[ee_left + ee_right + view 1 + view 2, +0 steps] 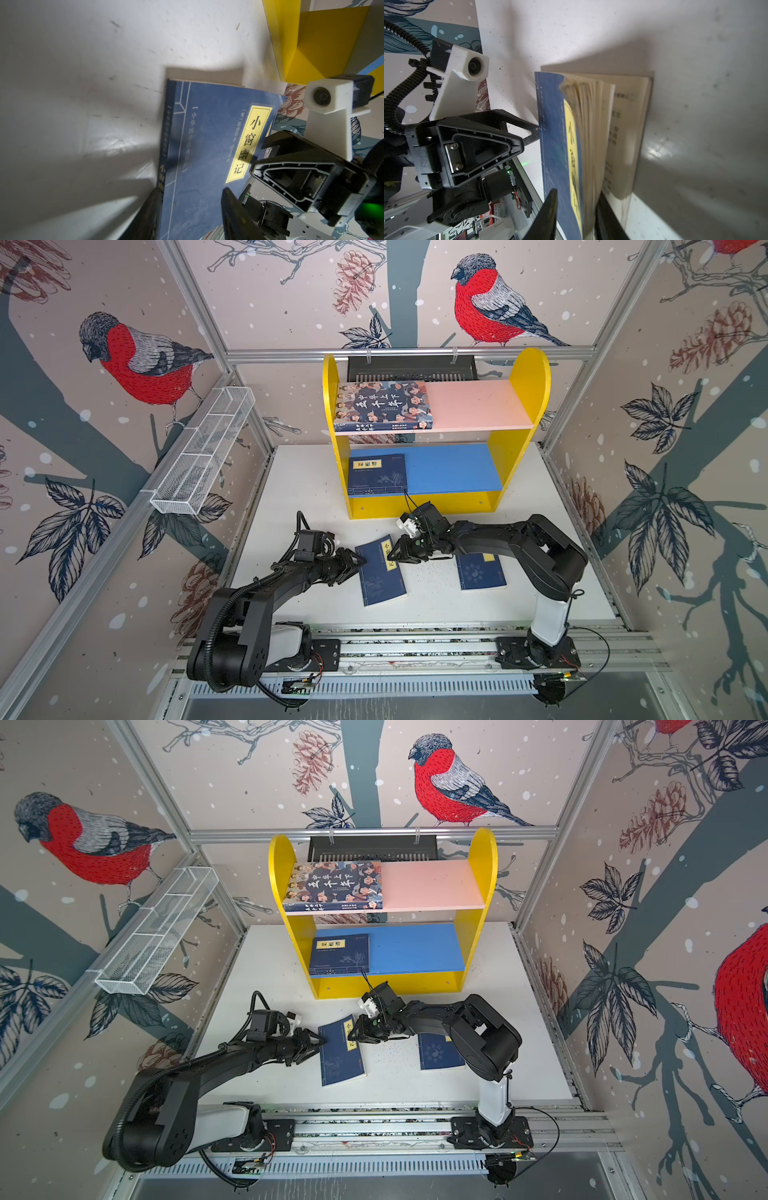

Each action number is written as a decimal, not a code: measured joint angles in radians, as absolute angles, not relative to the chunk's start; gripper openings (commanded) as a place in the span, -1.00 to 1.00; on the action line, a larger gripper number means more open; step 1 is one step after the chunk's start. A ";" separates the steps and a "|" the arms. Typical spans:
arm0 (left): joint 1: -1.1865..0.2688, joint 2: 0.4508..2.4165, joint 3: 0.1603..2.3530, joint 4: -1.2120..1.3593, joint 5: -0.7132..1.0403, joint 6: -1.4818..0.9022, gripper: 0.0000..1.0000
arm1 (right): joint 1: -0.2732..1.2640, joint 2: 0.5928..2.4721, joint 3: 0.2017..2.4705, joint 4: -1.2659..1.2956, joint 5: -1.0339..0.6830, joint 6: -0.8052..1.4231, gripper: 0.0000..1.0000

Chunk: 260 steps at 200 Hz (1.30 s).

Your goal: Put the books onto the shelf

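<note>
White counter before yellow two-tier shelf: two navy-blue books, two other books shelved. Left fingers part-open astride one spine, grip unclear; right fingers parted around its fanned pages.

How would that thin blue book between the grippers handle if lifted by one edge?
Probably floppy: on the blue book the cover bows and the pages fan loose in the right wrist view. Likely light, being thin. Held by one edge, it might fall open.

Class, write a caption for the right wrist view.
Right gripper straddles the blue book's fanned pages on the white table.
</note>
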State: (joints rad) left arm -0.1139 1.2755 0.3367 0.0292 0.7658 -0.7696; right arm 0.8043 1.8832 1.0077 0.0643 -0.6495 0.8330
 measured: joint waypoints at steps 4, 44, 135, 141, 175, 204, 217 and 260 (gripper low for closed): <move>-0.114 1.275 0.336 0.033 0.767 -0.776 -0.03 | 0.804 1.884 1.008 0.064 -0.649 0.833 -0.45; -0.115 1.261 0.335 0.055 0.787 -0.795 0.01 | 0.805 1.888 1.009 0.062 -0.651 0.831 -0.96; -0.056 1.216 0.334 0.050 0.793 -0.796 0.21 | 0.774 1.776 0.968 0.128 -0.712 0.861 -1.00; -0.056 1.216 0.328 0.059 0.803 -0.802 0.20 | 0.773 1.770 0.969 0.133 -0.719 0.861 -1.00; -0.065 1.216 0.301 0.125 0.863 -0.866 0.19 | 0.772 1.754 0.981 0.137 -0.756 0.864 -1.00; -0.097 1.207 0.281 0.208 0.916 -0.930 0.14 | 0.772 1.750 0.983 0.146 -0.783 0.869 -1.00; -0.105 1.201 0.269 0.244 0.925 -0.966 0.05 | 0.772 1.747 0.983 0.155 -0.791 0.875 -1.00; -0.109 1.185 0.253 0.299 0.942 -1.050 -0.25 | 0.769 1.747 0.977 0.196 -0.806 0.890 -1.00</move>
